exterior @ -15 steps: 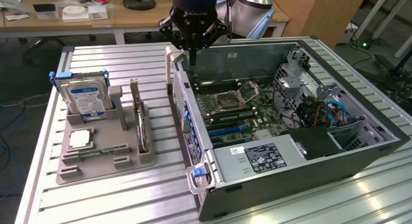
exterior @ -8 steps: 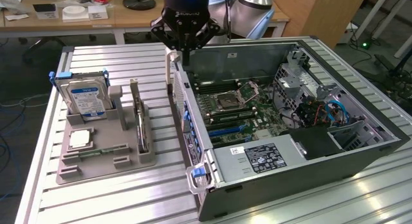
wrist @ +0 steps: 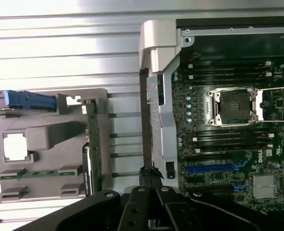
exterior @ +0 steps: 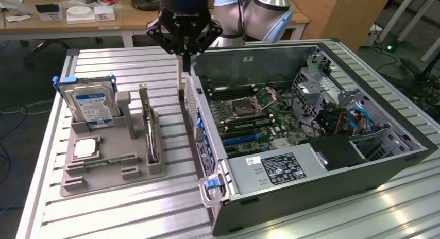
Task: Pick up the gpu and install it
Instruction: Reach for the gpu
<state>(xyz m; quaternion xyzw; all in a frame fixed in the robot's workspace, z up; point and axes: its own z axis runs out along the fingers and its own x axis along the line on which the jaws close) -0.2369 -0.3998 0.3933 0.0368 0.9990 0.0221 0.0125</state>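
The gpu stands on edge in a slot of the grey holder, a thin dark card with a silver bracket at its far end. In the wrist view the gpu shows as a narrow green-edged strip. My gripper hangs over the open computer case's wall on the holder's side. Its long thin fingers are shut together with nothing between them. It is a short way to the exterior view's right of the card and apart from it. In the wrist view the gripper lies over the case's silver wall.
In the holder also stand a silver hard drive, a processor chip and a green memory stick. The motherboard lies bare inside the case, with blue slots near its front. The slatted metal table surrounds everything.
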